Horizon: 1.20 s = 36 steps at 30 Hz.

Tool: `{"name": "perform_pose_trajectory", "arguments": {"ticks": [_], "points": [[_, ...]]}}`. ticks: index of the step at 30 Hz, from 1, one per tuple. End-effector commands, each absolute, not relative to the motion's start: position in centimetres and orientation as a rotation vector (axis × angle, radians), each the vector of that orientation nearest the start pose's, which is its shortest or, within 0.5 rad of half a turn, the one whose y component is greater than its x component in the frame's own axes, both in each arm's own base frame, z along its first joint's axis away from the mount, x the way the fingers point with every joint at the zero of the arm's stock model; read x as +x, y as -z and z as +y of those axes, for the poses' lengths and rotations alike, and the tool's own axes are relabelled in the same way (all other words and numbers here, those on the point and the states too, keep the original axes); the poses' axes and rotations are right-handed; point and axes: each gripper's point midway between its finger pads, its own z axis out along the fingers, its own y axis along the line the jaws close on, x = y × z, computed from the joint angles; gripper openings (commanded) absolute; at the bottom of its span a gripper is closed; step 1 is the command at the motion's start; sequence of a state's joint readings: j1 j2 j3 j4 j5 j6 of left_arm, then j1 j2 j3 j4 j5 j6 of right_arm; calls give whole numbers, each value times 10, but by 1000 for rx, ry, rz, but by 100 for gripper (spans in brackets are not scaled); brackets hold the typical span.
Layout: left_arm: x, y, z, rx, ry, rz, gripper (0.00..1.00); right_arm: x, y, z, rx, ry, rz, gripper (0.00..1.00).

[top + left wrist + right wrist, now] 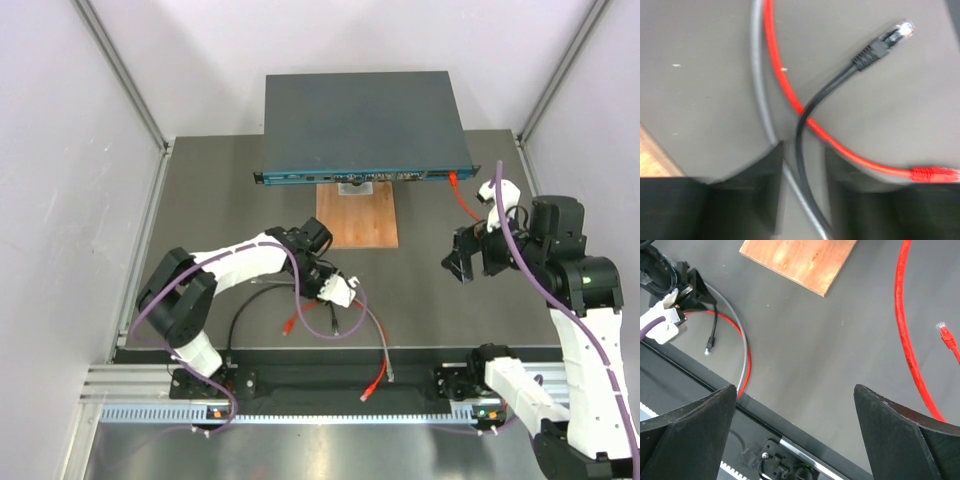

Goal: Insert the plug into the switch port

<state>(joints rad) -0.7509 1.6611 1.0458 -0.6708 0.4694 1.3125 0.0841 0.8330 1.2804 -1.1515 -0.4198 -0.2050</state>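
The switch [360,110], a flat dark blue-grey box with a teal front face [300,177], lies at the back of the table. My left gripper [318,284] hangs low over a tangle of cables. In the left wrist view its fingers [765,175] stand apart, with a black cable [799,145] and a grey cable [760,100] running through the gap [804,150]. The black cable's plug [885,42] lies loose on the table ahead. My right gripper [458,263] is wide open and empty [795,390], in front of the switch's right end.
A brown wooden board [357,215] lies before the switch. A red cable [790,85] with its plug [935,173] crosses the black one. Another red cable [902,315] and a loose red plug [946,335] lie by my right gripper. Red [372,385] and grey [392,375] plugs lie near the front rail.
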Motion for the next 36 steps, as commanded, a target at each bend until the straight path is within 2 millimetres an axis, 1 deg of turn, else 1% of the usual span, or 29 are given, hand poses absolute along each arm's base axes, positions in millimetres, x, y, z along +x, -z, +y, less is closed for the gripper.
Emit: {"name": "perform_pose_trajectory", "arguments": {"ticks": [1, 2, 3, 5, 6, 7, 8, 9, 10, 12, 13, 14, 16, 17, 22, 25, 29, 32, 33, 36], "points": [[201, -50, -263, -3059, -767, -1561, 48, 186, -281, 77, -543, -397, 2169, 100], [200, -54, -271, -3037, -819, -1604, 56, 186, -281, 78, -541, -401, 2166, 100], [204, -65, -284, -3060, -847, -1621, 57, 187, -281, 78, -540, -404, 2168, 100], [200, -78, -311, -3084, -923, -1613, 57, 188, -282, 79, -538, -412, 2168, 100], [196, -82, -320, -3093, -954, -1592, 57, 190, -282, 80, -538, -418, 2167, 100], [187, -84, -331, -3111, -984, -1543, 57, 190, -283, 81, -536, -421, 2166, 100], [185, -87, -343, -3122, -1017, -1526, 57, 191, -283, 81, -532, -424, 2166, 100], [180, -87, -350, -3135, -1027, -1494, 56, 191, -284, 81, -528, -426, 2164, 100], [169, -85, -359, -3151, -1037, -1431, 56, 193, -284, 81, -526, -427, 2166, 100], [165, -77, -371, -3185, -1026, -1371, 53, 194, -285, 80, -515, -423, 2165, 100], [158, -74, -375, -3193, -1032, -1325, 52, 195, -284, 80, -512, -426, 2170, 100], [155, -68, -377, -3202, -1033, -1285, 51, 196, -284, 80, -508, -425, 2173, 100], [152, -64, -383, -3220, -1040, -1245, 49, 197, -284, 79, -505, -424, 2175, 100], [151, -58, -385, -3224, -1035, -1219, 48, 197, -284, 78, -500, -421, 2176, 100], [143, -46, -398, -3252, -1032, -1149, 48, 198, -282, 77, -488, -421, 2180, 100], [141, -43, -403, -3257, -1036, -1128, 48, 200, -282, 77, -486, -420, 2183, 100], [139, -43, -408, -3254, -1057, -1118, 40, 202, -280, 76, -479, -419, 2188, 100], [140, -44, -411, -3263, -1062, -1116, 28, 203, -280, 75, -479, -418, 2192, 100], [140, -45, -411, -3266, -1065, -1114, 20, 203, -280, 76, -481, -419, 2192, 100], [140, -47, -412, -3268, -1068, -1120, 11, 203, -279, 76, -481, -420, 2192, 100]]}}
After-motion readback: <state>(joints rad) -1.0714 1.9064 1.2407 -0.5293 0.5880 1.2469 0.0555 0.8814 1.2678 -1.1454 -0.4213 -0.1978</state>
